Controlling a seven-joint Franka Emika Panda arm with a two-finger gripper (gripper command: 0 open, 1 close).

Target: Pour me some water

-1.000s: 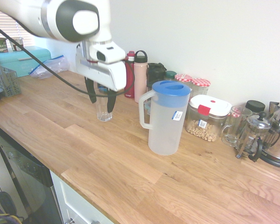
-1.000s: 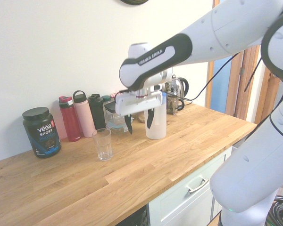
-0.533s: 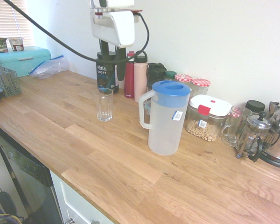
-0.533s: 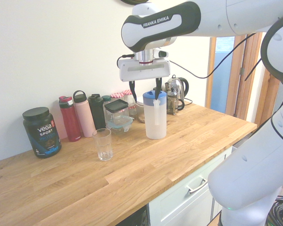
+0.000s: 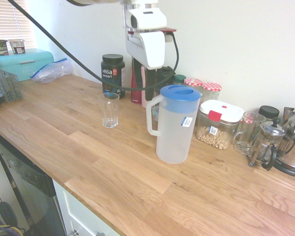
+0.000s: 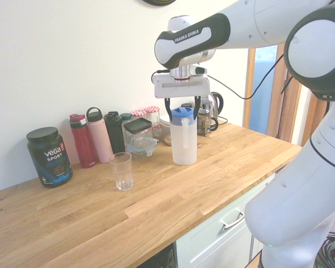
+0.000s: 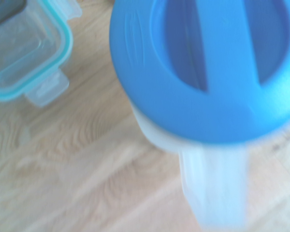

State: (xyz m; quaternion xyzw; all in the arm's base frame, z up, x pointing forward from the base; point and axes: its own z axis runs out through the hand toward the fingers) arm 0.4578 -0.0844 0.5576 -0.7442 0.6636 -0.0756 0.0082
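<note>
- I read the end effector as pointing straight down with its 2 fingers spread apart and nothing held between them.
- In the second exterior view, the fingers flank the blue lid of the pitcher; I cannot tell whether they are in front of it or behind it, and no contact is visible.
- In the first exterior view, the end effector hangs near the wall, behind the pitcher and above the row of bottles; its fingers are largely hidden there.
- The pitcher stands upright on the wooden surface, below the end effector. Its loop handle faces the drinking glass.
- The water is inside the frosted pitcher; I cannot read its level through the wall.
- The wrist view shows the blue lid from directly above, blurred, with the handle below it and a clear container with a teal rim beside it.
- The drinking glass stands upright and empty, well apart from the end effector, on the side of the handle.
- The pink bottle, the red bottle and the black Vega tub stand along the wall beyond the glass.
- 2 red-lidded jars and a white-lidded cereal container stand behind the pitcher.
</note>
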